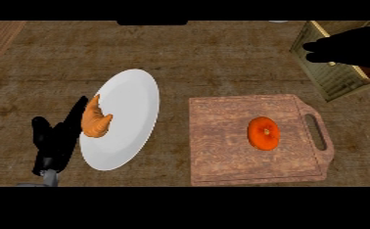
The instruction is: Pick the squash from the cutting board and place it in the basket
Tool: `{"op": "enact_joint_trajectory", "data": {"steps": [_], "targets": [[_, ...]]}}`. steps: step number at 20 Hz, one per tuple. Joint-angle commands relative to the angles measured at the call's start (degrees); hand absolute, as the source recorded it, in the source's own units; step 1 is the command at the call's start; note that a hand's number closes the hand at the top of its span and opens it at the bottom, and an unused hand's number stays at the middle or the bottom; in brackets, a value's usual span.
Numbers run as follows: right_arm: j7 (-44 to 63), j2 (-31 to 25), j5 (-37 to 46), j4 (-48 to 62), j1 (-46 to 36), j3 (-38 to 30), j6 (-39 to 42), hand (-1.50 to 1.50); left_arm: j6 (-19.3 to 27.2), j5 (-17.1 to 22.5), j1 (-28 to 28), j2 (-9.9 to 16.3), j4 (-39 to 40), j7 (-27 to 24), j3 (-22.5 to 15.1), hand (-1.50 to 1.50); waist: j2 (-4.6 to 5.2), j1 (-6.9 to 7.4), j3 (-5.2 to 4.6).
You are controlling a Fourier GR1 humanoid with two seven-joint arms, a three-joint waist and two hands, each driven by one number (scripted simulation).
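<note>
**Squash on board, both hands clear of it**

Squash (264, 133): round, flattened, bright orange-red, with a small paler spot at the centre. Lying on the right half of the cutting board (224, 140), just left of the handle slot. Nothing touching it.

Cutting board: brown wood grain, roughly square, handle cut-out along the right edge. Flat on the brown counter (188, 57), lower right of centre.

Basket (329, 79): pale slatted wall and rim visible at upper right, partly cut by the frame edge and partly covered by the right hand. Well apart from the squash, beyond the board's far right corner.

Right hand (343, 47): dark silhouette at upper right, over the basket. Two fingers seen pointing left, extended rather than curled. Holding nothing visible. Contact with the basket rim: cannot tell.

Left hand (54, 142): black, at lower left, grey forearm entering from the bottom edge. Fingers straight and relaxed, pointing up and slightly right. Fingertips beside the left rim of the plate (133, 105); touching or merely overlapping it: cannot tell. Grasping nothing.

Plate: white, oval as seen, left of the cutting board with a strip of counter between. Croissant (95, 119) on its left edge, golden-brown, next to the left hand's fingers.
</note>
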Motion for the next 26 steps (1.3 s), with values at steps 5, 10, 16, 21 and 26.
{"op": "enact_joint_trajectory", "data": {"steps": [5,10,16,21,26], "targets": [[-1.46,7.99,8.59,-2.05,7.26,1.86,-5.54,-1.50,0.40,-1.19,5.43,-2.24,3.50,2.71,-2.58,0.00,0.67,0.16,-0.53],[-1.32,11.32,15.83,-2.26,8.36,5.70,-6.28,-1.50,0.33,-1.37,2.19,-2.52,4.97,4.15,-1.79,0.00,0.88,0.25,-0.58],[-3.00,14.09,23.89,-2.94,13.17,9.15,-9.52,-1.50,-0.40,-1.42,3.31,-2.12,4.63,4.15,-1.04,0.00,0.78,0.05,-0.54],[-5.83,15.84,29.99,-2.91,17.55,11.88,-12.74,-1.50,-0.17,-2.27,5.97,-3.04,4.34,2.39,-1.41,0.00,0.69,-0.02,-0.55],[-11.72,16.36,32.72,0.81,16.95,9.92,-14.10,-1.50,-2.60,-0.71,2.77,-0.69,4.60,4.66,1.22,0.00,0.76,0.12,-0.56]]}}
